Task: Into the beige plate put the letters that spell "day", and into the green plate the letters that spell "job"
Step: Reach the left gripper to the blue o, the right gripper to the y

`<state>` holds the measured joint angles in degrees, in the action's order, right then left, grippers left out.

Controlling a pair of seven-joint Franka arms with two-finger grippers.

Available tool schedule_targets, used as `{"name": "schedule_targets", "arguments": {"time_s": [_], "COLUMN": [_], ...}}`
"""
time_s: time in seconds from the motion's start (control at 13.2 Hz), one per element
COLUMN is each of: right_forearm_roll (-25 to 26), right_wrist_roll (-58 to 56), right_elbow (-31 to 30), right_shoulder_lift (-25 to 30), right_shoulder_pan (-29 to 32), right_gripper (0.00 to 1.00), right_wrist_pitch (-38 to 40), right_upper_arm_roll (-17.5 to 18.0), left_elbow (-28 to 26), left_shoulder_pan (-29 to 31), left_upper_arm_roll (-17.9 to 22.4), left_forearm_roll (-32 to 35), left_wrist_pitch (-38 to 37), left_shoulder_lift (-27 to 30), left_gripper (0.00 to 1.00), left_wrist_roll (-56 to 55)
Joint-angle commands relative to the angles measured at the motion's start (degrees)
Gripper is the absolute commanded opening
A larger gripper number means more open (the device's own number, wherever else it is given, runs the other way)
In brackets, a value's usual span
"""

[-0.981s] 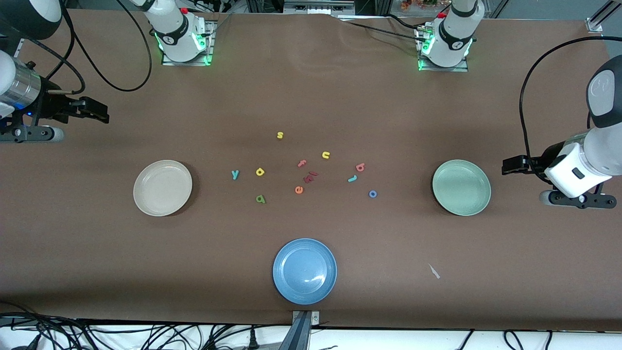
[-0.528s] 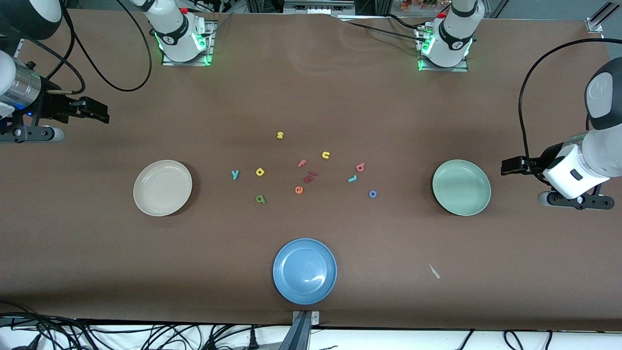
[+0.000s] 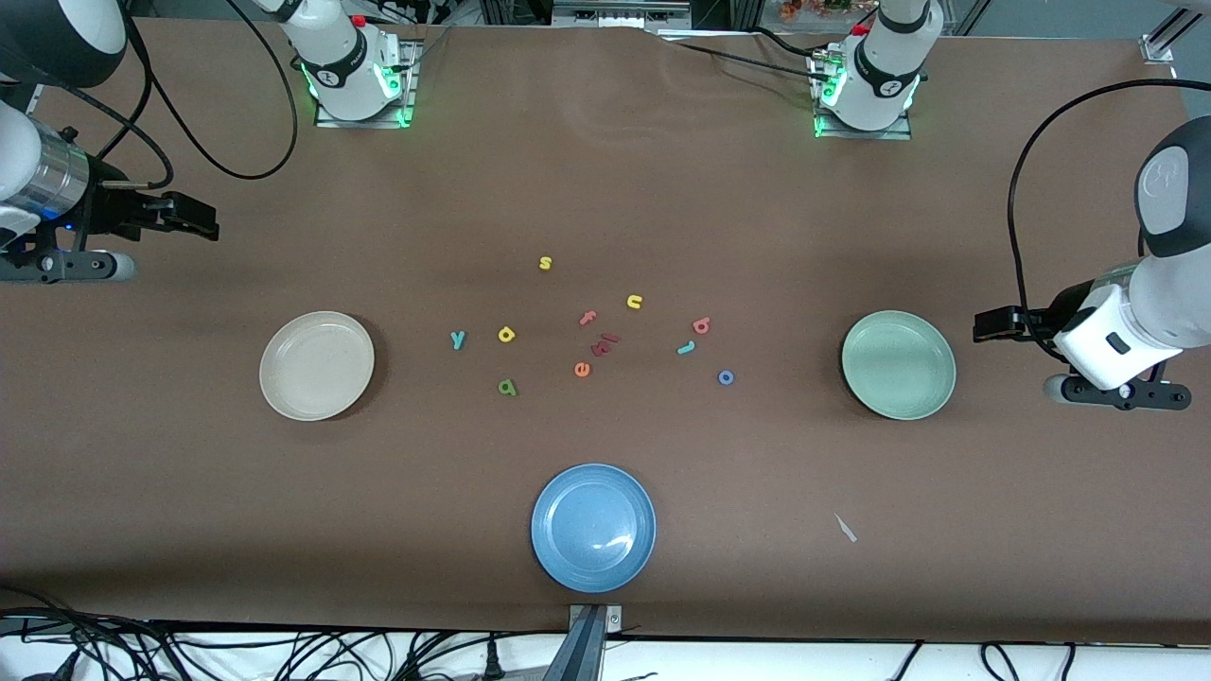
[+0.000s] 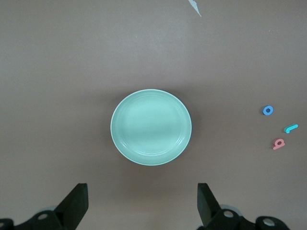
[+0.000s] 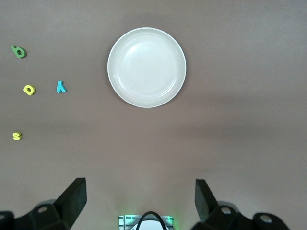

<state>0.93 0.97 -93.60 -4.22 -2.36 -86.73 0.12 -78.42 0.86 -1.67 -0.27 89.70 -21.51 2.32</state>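
Note:
The beige plate (image 3: 317, 365) (image 5: 147, 67) and the green plate (image 3: 899, 365) (image 4: 151, 127) both lie empty. Between them lie the teal "y" (image 3: 458, 339), yellow "d" (image 3: 506, 334) and olive "a" (image 3: 508, 387), toward the beige plate. The salmon "b" (image 3: 701, 325), teal "j" (image 3: 686, 347) and blue "o" (image 3: 726, 377) lie toward the green plate. My left gripper (image 3: 989, 326) (image 4: 141, 201) hangs open over bare table just outside the green plate. My right gripper (image 3: 194, 219) (image 5: 140, 199) is open too, over bare table near the right arm's end.
A blue plate (image 3: 593, 528) sits near the table's front edge. Among the letters lie a yellow "s" (image 3: 545, 263), a yellow "u" (image 3: 635, 302), an orange-red "f" (image 3: 588, 318) and "e" (image 3: 582, 369), and dark red pieces (image 3: 604, 344). A white scrap (image 3: 845, 528) lies nearer the camera than the green plate.
Both arms have barely moved. No letter or plate has moved.

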Motion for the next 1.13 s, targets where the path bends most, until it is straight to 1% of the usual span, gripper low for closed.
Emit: {"name": "schedule_targets", "arguments": {"time_s": [0.0, 0.23, 0.45, 0.6, 0.83, 0.98, 1.06], "right_forearm_roll": [-1.5, -1.5, -1.5, -1.5, -1.8, -1.9, -1.9], "right_wrist_roll": [-0.4, 0.0, 1.9, 3.7, 9.8, 10.9, 12.2], "right_elbow": [1.1, 1.1, 1.0, 0.7, 0.1, -0.1, -0.2], "right_shoulder_lift": [-0.3, -0.2, -0.2, -0.3, -1.5, -3.7, -5.5], "right_shoulder_pan": [0.1, -0.2, -1.9, -4.3, -8.3, -9.8, -10.9], "right_gripper": [1.0, 1.0, 1.0, 1.0, 1.0, 1.0, 1.0], "right_wrist_pitch": [1.0, 1.0, 0.9, 0.2, -2.1, -4.4, -6.1], "right_upper_arm_roll": [1.0, 2.2, 2.6, 2.6, 2.6, 2.6, 2.6], "left_elbow": [0.3, 0.3, 0.3, 0.3, -0.3, -0.3, -0.6], "left_shoulder_pan": [-0.1, -0.8, -4.2, -6.5, -8.6, -11.5, -11.8], "left_upper_arm_roll": [-0.1, -0.2, -0.2, -0.3, -0.2, -0.2, -0.2], "left_forearm_roll": [-0.2, -0.8, -1.0, -1.5, -6.1, -5.9, -6.0], "left_wrist_pitch": [0.0, 0.0, 0.0, 0.6, 6.1, 7.4, 9.7], "left_shoulder_lift": [0.1, 0.1, -0.7, -1.6, -3.3, -6.0, -7.4], "left_gripper": [1.0, 1.0, 1.0, 1.0, 1.0, 1.0, 1.0], "left_wrist_roll": [-0.6, -2.7, -11.0, -16.9, -28.8, -36.0, -40.0]}}
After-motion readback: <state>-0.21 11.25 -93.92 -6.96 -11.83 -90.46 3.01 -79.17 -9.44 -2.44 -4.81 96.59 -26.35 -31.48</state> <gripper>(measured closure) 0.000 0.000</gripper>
